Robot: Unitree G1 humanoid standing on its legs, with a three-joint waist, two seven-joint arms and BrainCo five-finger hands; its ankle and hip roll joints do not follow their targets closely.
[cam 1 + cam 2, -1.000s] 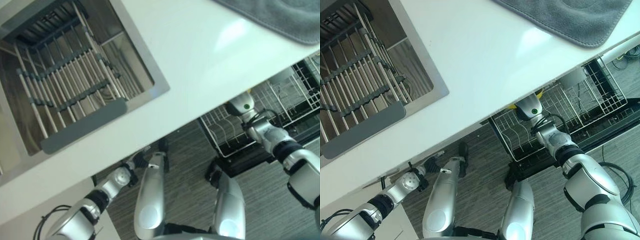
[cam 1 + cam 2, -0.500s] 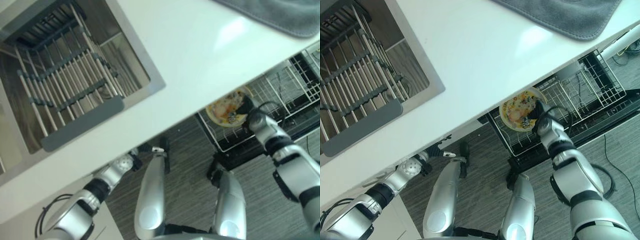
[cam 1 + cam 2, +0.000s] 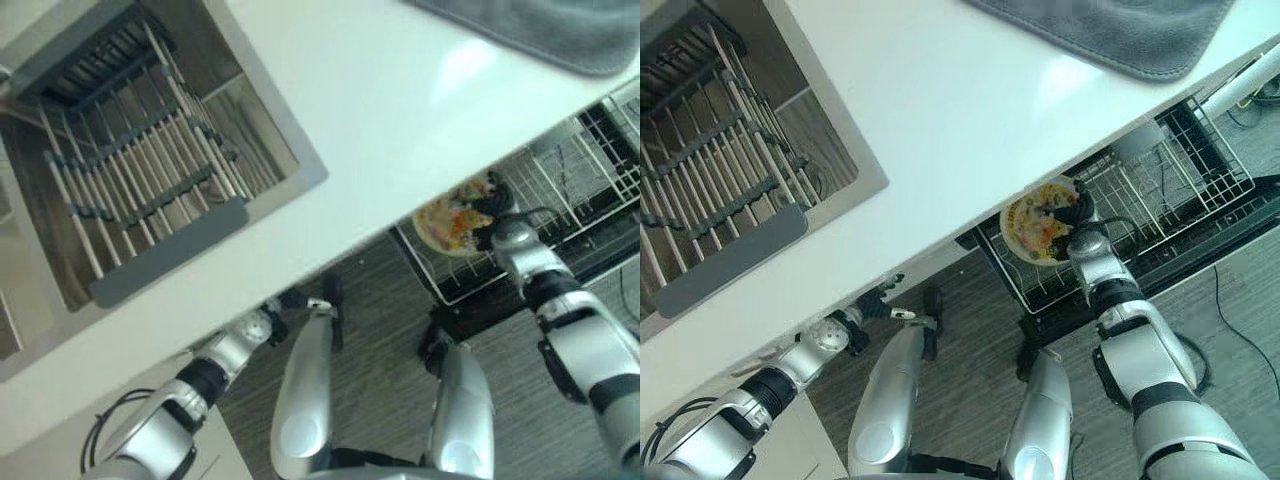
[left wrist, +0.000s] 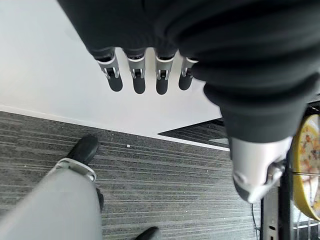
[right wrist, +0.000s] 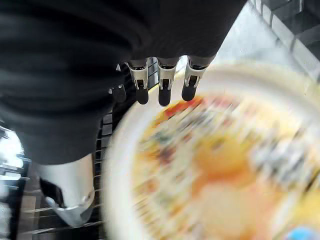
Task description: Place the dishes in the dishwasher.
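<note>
Item: one yellow patterned plate (image 3: pixel 1038 226), let go by the right hand (image 3: pixel 1080 213) below the white countertop (image 3: pixel 970 130), in the near corner of the pulled-out dishwasher rack (image 3: pixel 1140 215). Change noted: a second ago only the right wrist reached under the counter edge into the rack, with barely a sliver of yellow showing; since then the arm has drawn back and the plate has come into full view, its decorated face turned up toward the head camera, and over the last half second it has hardly shifted. Reading: the plate is not yet seated between the wire tines, but this dish counts as set down in the rack. Relation to hand: the plate sits just to the robot's left of the right hand, touching it; in the right wrist view the plate's face (image 5: pixel 220 165) lies directly past the fingers (image 5: pixel 163 85), which extend straight along its rim, while the thumb stands apart from the plate, so the hand no longer holds it. Left hand (image 3: pixel 293 299): idle under the counter by the floor, fingers (image 4: pixel 137 75) straight and relaxed, holding nothing. Also present: sink (image 3: pixel 215 70) with drying rack (image 3: pixel 130 190); grey mat (image 3: pixel 1120 35) on the countertop.
</note>
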